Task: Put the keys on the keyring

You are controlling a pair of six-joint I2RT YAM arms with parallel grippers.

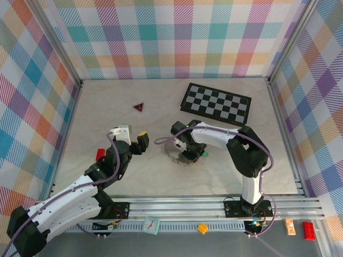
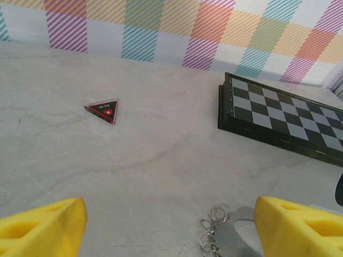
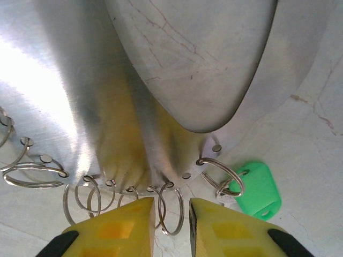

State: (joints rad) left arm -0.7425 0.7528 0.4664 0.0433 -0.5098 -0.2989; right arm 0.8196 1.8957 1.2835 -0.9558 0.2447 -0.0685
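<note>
- The right pincer (image 3: 171, 206) hangs low over the keyring (image 1: 172, 159), which lies on the desk (image 1: 161, 182) just ahead of the right arm.
- Its yellow fingers are nearly pressed together around one wire loop on the ring's near edge. I cannot tell if they grip it yet.
- To do this well, it should close on that single loop only, without catching its neighbours. A firm, steady hold would keep the ring from sliding or tipping.
- The green key (image 3: 260, 190) lies just beside the ring's end loop and looks already linked to it by a small ring.
- The left pincer (image 2: 170, 214) is spread wide and holds nothing, close by the ring's other side.
- The checkered board case (image 2: 284, 120) lies shut at the far side, so its contents are hidden.
</note>
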